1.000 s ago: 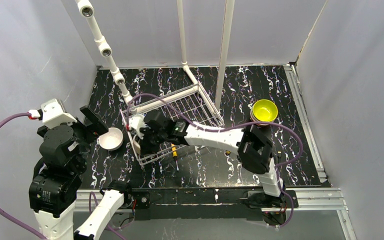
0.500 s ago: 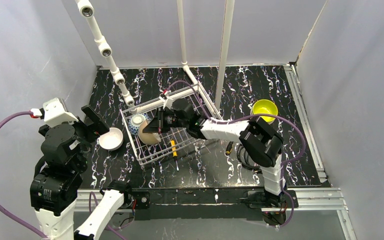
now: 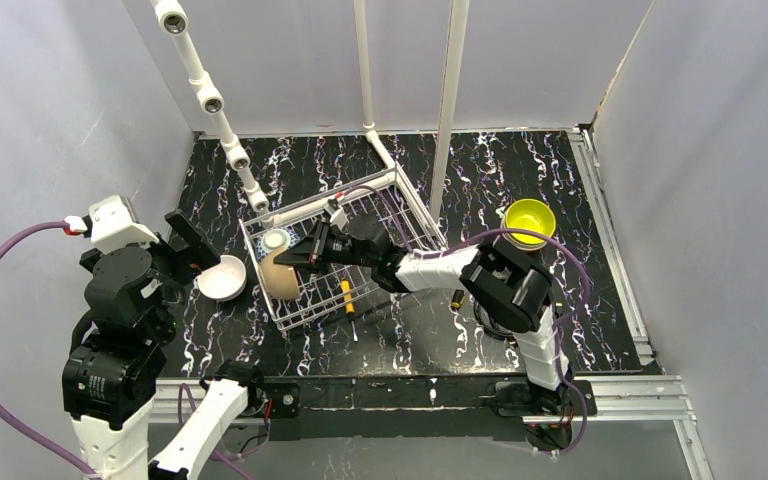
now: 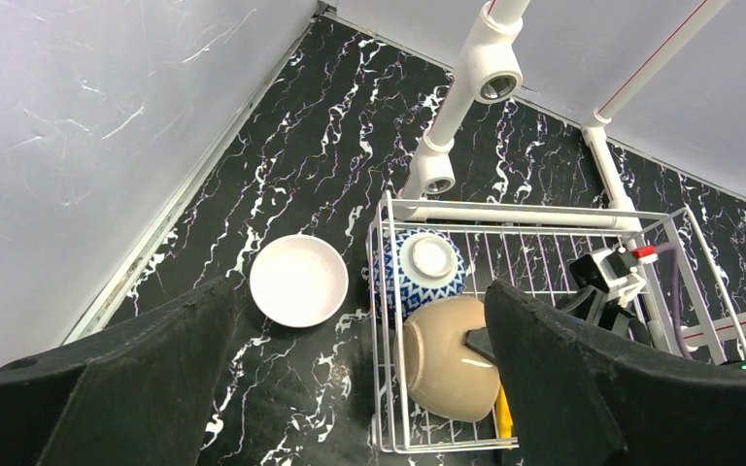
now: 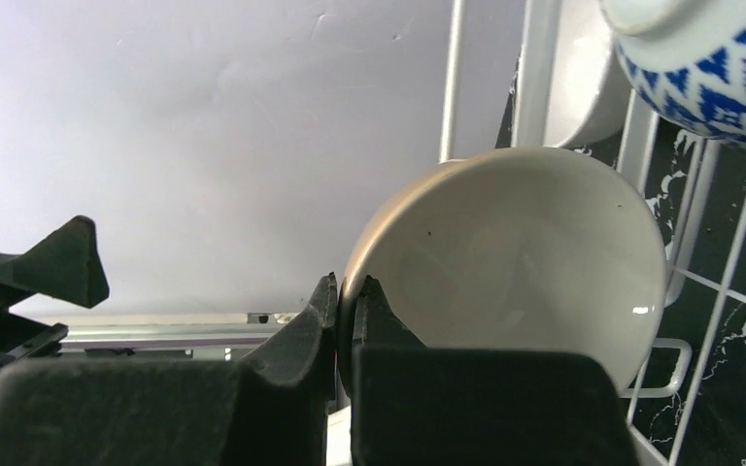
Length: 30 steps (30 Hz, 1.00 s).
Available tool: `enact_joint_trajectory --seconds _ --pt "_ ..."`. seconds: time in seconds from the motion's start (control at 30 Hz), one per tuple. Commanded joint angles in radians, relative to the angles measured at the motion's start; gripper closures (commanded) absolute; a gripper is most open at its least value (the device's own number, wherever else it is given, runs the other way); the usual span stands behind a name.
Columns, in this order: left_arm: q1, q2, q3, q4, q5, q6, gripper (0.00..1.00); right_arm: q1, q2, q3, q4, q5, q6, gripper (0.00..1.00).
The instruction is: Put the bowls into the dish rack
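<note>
right pincer (image 5: 348,293) pinching tan bowl (image 5: 525,252) rim | blue-white bowl (image 5: 709,68) upper right | dish rack (image 5: 452,78) wires beside

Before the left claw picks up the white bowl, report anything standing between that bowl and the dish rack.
Only bare table lies between the white bowl and the dish rack. Just inside its nearest wall are the blue-white bowl and the tan bowl in the right claw, so that corner is taken.

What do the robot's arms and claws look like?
The left arm and right arm are chunky black joints joined by white tubes, each trailing a purple cable. The left claw and right claw are both black, with two thick wedge-shaped fingers.
</note>
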Motion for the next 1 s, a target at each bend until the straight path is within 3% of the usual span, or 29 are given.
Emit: enact_joint_trajectory --seconds 0.0,0.67,0.97 --pt "-0.002 -0.002 -0.007 0.013 -0.004 0.006 0.02 0.007 0.004 0.013 0.15 0.003 0.085 0.99" --pt "-0.002 0.004 -0.012 0.013 -0.004 0.007 0.02 -0.034 0.06 -0.113 0.123 0.014 0.157 0.99" --pt "-0.001 0.01 -0.011 0.013 -0.004 0.007 0.02 -0.082 0.071 -0.149 0.102 -0.001 0.153 0.79"
